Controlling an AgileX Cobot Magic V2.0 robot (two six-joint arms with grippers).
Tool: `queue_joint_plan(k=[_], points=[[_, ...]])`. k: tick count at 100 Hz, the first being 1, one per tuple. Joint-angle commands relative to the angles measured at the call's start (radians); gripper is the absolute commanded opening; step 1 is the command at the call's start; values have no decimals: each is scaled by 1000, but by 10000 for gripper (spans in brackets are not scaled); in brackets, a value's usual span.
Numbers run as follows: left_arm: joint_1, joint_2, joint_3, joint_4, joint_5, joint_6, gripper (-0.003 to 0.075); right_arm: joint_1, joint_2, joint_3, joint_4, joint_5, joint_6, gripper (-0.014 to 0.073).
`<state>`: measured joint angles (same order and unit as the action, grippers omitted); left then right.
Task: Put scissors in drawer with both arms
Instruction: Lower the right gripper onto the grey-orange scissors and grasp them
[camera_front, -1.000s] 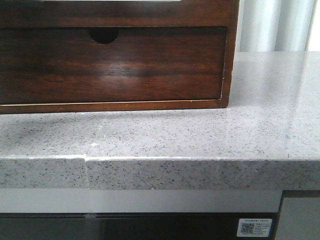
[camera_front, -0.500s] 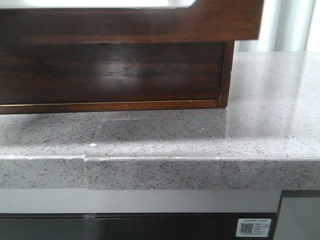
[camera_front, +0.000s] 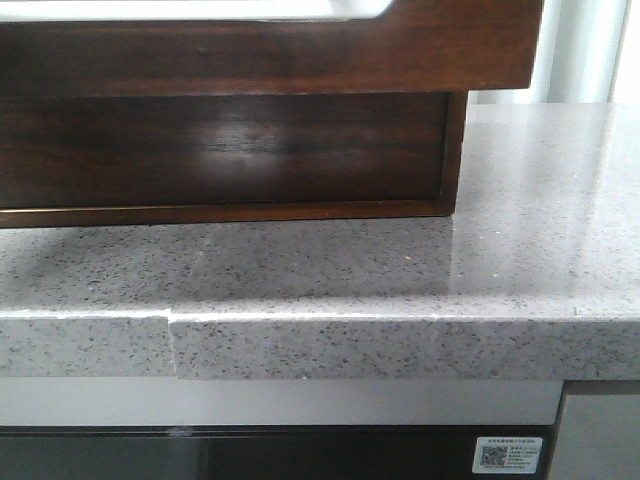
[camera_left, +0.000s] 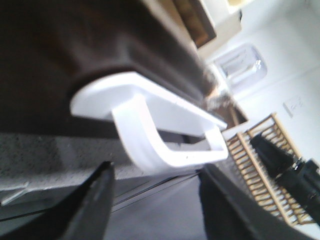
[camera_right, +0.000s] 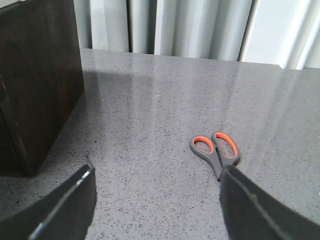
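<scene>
The drawer (camera_front: 300, 55), glossy dark reddish-brown with a white patch (camera_front: 200, 8) along its upper edge, juts out toward the front camera. In the left wrist view its white loop handle (camera_left: 145, 135) hangs off the dark front (camera_left: 60, 50). My left gripper (camera_left: 157, 170) is open, its fingers spread either side just short of the handle and not touching it. The scissors (camera_right: 215, 147), grey with orange-lined loops, lie flat on the counter. My right gripper (camera_right: 157, 170) is open and empty above the counter, and its right finger hides the blades. Neither gripper shows in the front view.
A second wooden drawer front (camera_front: 220, 150) sits below in the cabinet frame (camera_front: 455, 150) on the speckled grey counter (camera_front: 400, 270). The cabinet's side (camera_right: 40, 75) stands left of my right gripper. A wooden rack (camera_left: 260, 165) and a black arm (camera_left: 290, 165) lie beyond the handle.
The upper drawer has slid out toward the front camera. It now overhangs the lower drawer front and hides its half-round notch.
</scene>
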<state>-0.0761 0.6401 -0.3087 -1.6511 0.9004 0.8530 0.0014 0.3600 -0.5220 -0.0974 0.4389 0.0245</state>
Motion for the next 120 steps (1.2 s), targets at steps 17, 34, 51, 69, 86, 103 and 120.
queue_joint_plan(k=[17, 34, 51, 69, 86, 103, 120], points=[[-6, -35, -53, 89, 29, 6, 440, -8, 22, -94, -14, -15, -1, 470], [-6, -102, -134, 369, 13, -170, 440, -8, 108, -199, -14, 121, -1, 470], [-6, -195, -280, 818, -2, -405, 440, -9, 262, -324, -27, 293, 22, 470], [-6, -255, -427, 1175, 19, -462, 440, -52, 486, -471, -29, 432, 29, 470], [-47, -255, -461, 1249, -13, -462, 440, -159, 683, -584, 2, 531, 7, 466], [-73, -255, -461, 1256, -74, -462, 440, -272, 869, -662, 48, 573, -58, 438], [-73, -253, -459, 1245, -146, -462, 440, -337, 1027, -724, 138, 593, -160, 438]])
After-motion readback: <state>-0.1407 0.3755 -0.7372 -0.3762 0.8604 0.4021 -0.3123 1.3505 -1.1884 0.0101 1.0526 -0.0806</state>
